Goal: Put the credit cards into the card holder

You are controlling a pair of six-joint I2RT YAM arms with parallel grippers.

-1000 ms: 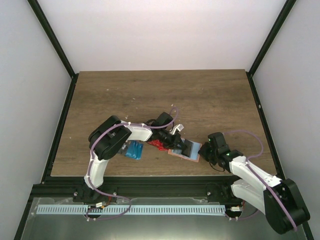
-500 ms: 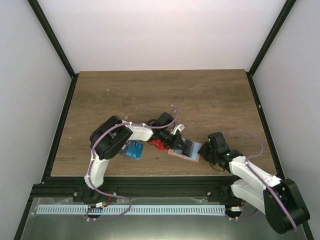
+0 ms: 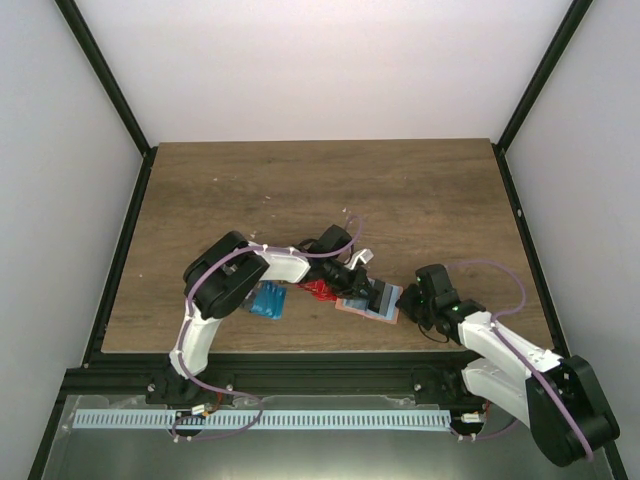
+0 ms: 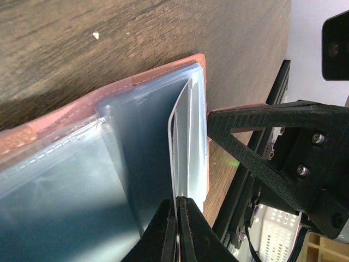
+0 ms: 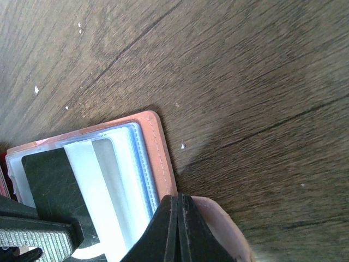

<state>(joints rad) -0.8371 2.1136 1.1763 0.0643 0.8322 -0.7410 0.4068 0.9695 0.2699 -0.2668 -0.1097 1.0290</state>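
Where the scene is viewed from above, the card holder (image 3: 352,306) is seen lying open near the front edge of the wooden table (image 3: 300,190), between the two grippers. The left gripper (image 3: 366,284) is lowered over it from the left, and the right gripper (image 3: 404,301) is set at its right edge. Red credit cards (image 3: 319,290) are piled just left of the holder, and blue credit cards (image 3: 268,300) are found further left, beside the left arm.

In the left wrist view, the fingertips are pressed together on a thin clear sleeve (image 4: 173,142), which is seen edge-on and is stood among the other sleeves (image 4: 136,142) of the holder. The holder's pink rim is visible along the top. A black finger (image 4: 256,131) of the right gripper is placed just beside the holder's far edge.

In the right wrist view, the right jaws are closed just beside the pink edge of the holder. A clear sleeve with dark and pale reflections is shown raised over the holder, towards the left.
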